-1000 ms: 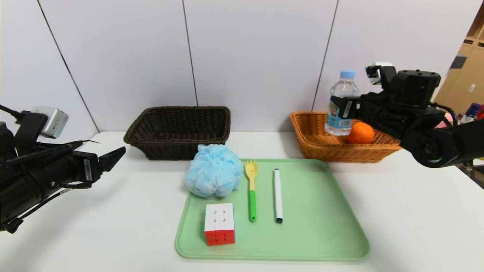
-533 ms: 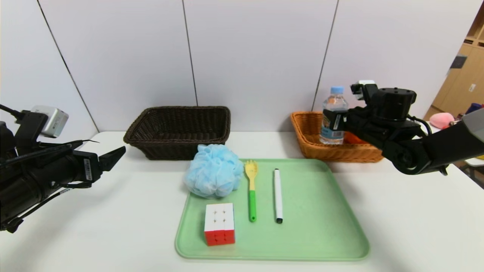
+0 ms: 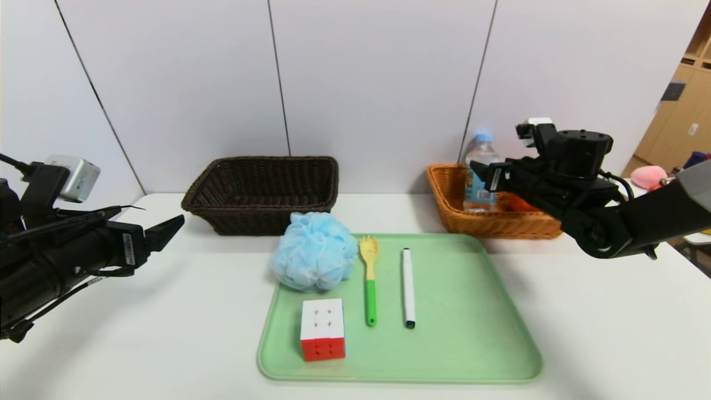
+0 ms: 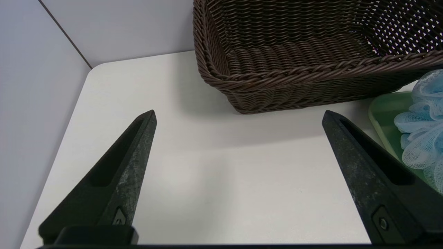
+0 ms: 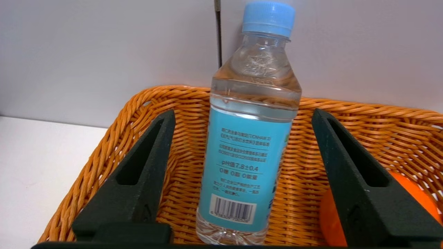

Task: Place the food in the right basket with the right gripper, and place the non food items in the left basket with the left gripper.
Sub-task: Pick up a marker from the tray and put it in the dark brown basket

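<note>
Water bottle (image 5: 251, 145) stands between the right gripper (image 5: 242, 117) fingers, probably untouched.

bottle (image 5: 249, 145) upright, orange (image 5: 420, 197) in tan basket (image 3: 489, 225)

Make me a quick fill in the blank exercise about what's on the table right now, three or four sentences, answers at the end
1. The water bottle stands upright inside the ____ basket.
2. The right end effector has its fingers ____ on either side of the bottle, not touching it.
3. The bath pouf, spork, marker and puzzle cube all rest on the ____ tray.
4. The dark brown basket holds ____ items.

Missing words: orange-tan; open; green; no
</note>
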